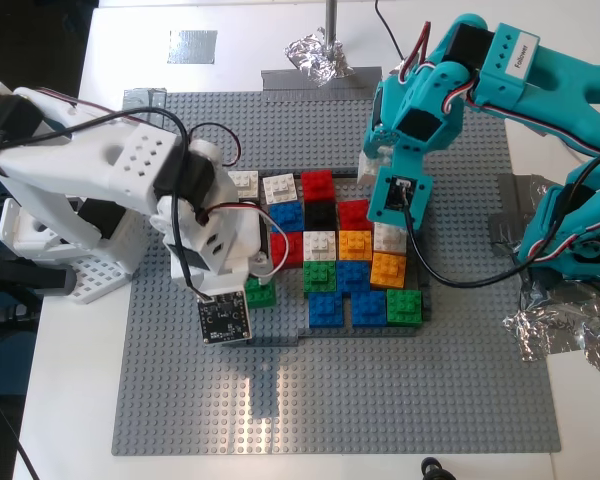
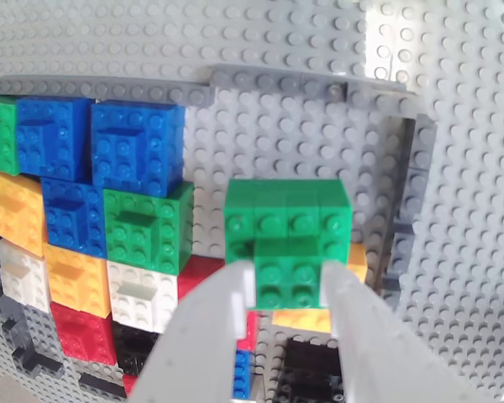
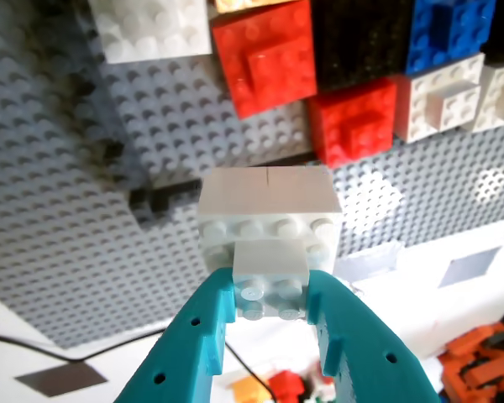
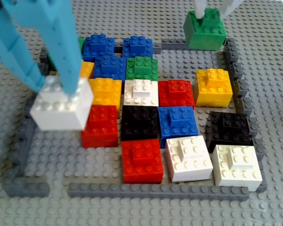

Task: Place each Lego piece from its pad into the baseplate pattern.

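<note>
— What's the teal arm got?

— My first gripper (image 3: 273, 315) is pinching a white brick (image 3: 269, 231) by the small raised block on its top. The brick hangs just above the baseplate (image 1: 330, 420), inside the dark-grey frame (image 4: 155, 190), at the frame's edge nearest the teal arm's base. In the other view it sits beside a red brick (image 4: 100, 125) and a yellow one (image 4: 105, 89), its underside clear of the studs as far as I can tell.

— And the white arm?

— My second gripper (image 2: 290, 315) is closed on a green brick (image 2: 288, 238), again by the top block. That brick is at a corner of the frame, with bare studs between it and the nearest green brick (image 2: 148, 227) of the pattern. Whether it is pressed down or only resting there, I cannot tell.

— The rest of the frame?

— Partly filled: red, blue, white, black, orange and green bricks, with open studs along the frame's sides. A foil lump (image 1: 320, 55) lies beyond the baseplate's far edge in the exterior view.
</note>
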Motion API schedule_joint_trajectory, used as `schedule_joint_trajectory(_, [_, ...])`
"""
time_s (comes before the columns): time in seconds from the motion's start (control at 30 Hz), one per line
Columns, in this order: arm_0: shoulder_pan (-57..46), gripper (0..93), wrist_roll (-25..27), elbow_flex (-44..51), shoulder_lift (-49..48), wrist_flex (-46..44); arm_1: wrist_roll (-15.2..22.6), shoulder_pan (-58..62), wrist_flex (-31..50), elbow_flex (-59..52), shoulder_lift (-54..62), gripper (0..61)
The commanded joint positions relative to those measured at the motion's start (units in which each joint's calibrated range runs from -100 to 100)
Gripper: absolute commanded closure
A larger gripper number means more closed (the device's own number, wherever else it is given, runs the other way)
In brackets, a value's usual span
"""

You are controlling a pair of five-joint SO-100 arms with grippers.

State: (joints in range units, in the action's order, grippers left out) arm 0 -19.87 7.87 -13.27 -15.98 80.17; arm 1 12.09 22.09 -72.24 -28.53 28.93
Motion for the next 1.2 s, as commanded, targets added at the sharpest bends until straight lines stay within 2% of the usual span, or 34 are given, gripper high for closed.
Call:
schedule_joint_trajectory(0.0, [0.10,90.9,-0.08,2.39,4.13,-3.04,1.61,2.46,3.81,0.58,-2.41,61.3])
schedule_joint_trajectory(0.07, [0.10,90.9,-0.08,5.73,7.91,-3.20,1.75,2.68,6.34,-0.41,-4.21,61.3])
schedule_joint_trajectory(0.3, [0.10,90.9,-0.03,7.62,12.54,-3.28,1.31,1.45,9.92,-5.74,-5.41,61.3])
schedule_joint_trajectory(0.5, [0.03,90.9,0.12,7.62,15.55,-6.05,-0.98,-2.76,12.93,-11.15,-3.18,61.3])
schedule_joint_trajectory(0.67, [0.03,90.9,0.22,11.87,19.84,-6.46,-3.82,-6.75,12.77,-9.35,-3.01,61.3])
schedule_joint_trajectory(0.9, [-0.05,90.9,0.07,11.96,20.87,-6.54,-4.25,-5.30,12.68,-1.94,-6.53,61.3])
schedule_joint_trajectory(1.17, [-0.05,90.9,-0.03,10.79,20.78,-6.13,-4.79,-5.95,14.96,-4.47,-6.78,61.3])
